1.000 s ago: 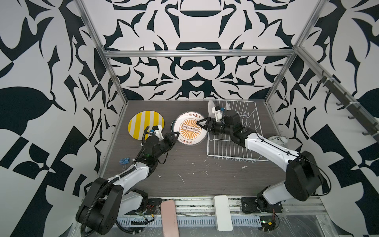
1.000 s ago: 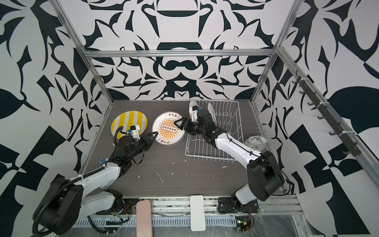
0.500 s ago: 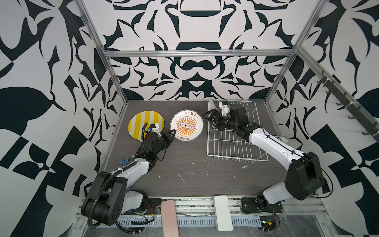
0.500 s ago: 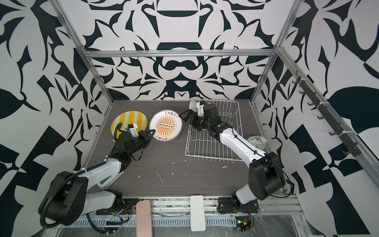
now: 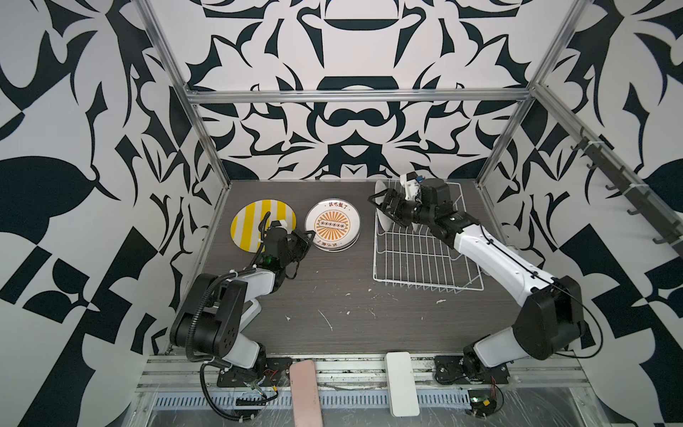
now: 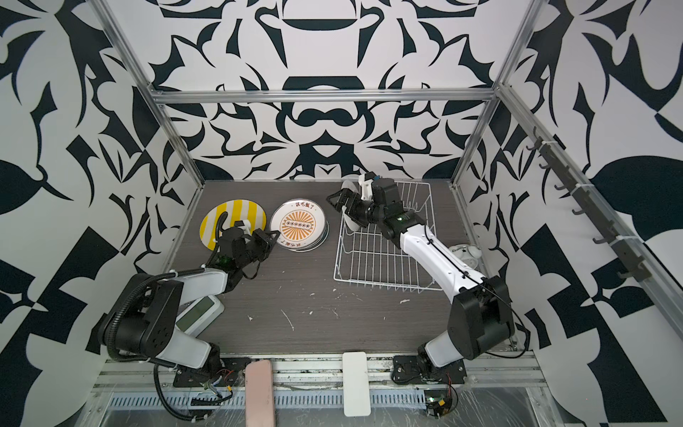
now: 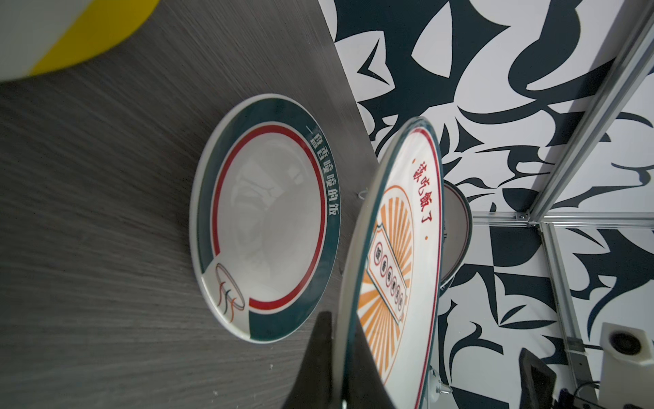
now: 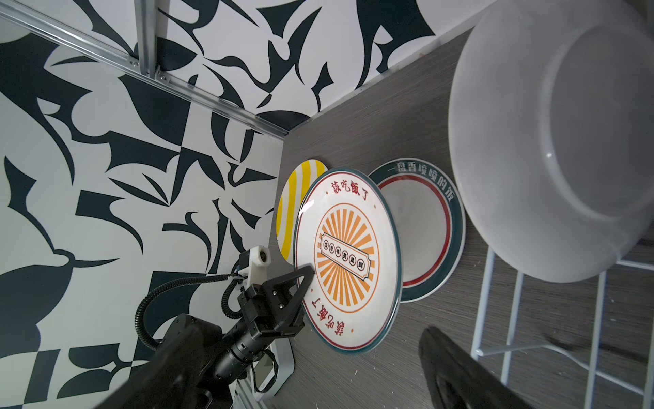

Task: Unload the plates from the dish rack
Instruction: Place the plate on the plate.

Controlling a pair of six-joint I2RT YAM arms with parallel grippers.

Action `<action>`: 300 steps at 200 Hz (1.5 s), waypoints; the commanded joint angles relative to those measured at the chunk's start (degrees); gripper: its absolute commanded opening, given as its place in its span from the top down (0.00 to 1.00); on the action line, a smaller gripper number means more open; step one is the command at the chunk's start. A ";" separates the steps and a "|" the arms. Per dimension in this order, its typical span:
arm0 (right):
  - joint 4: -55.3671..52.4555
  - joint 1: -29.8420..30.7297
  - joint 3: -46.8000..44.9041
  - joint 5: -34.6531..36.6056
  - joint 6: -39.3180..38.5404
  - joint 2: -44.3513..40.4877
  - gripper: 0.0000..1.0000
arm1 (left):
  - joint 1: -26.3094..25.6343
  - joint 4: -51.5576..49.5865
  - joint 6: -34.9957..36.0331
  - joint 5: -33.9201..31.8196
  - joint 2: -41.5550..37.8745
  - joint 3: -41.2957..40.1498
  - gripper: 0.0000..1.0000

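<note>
Orange plate (image 5: pixel 332 230): held tilted over green plate (image 7: pixel 265 219), at 9 o'clock of rack (image 5: pixel 410 255).
Left gripper (image 8: pixel 308 275): clamped on orange plate's rim.
Striped plate (image 5: pixel 251 222): flat at 9 o'clock of orange plate.
White plate (image 8: pixel 552 141): stood upright in rack's 11 o'clock corner.
Right gripper (image 5: pixel 380 205): spread wide, empty, beside white plate.

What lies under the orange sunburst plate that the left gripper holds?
A green-rimmed plate with a red ring lies flat on the table, under the tilted orange sunburst plate. In both top views it is almost wholly covered; whether the plates touch cannot be seen.
</note>
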 commanded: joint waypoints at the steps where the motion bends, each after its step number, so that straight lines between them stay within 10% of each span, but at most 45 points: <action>1: 0.20 -0.53 2.21 -0.37 -1.31 0.67 0.01 | 0.28 -0.30 3.21 0.84 0.67 3.97 1.00; 65: 1.00 -0.76 2.72 -1.64 -1.00 2.53 0.01 | 0.28 -14.56 12.82 -2.70 0.04 10.39 1.00; 300: -1.07 -1.85 3.25 -3.42 -4.18 3.06 0.01 | 0.63 -15.68 14.74 -1.34 12.66 16.84 1.00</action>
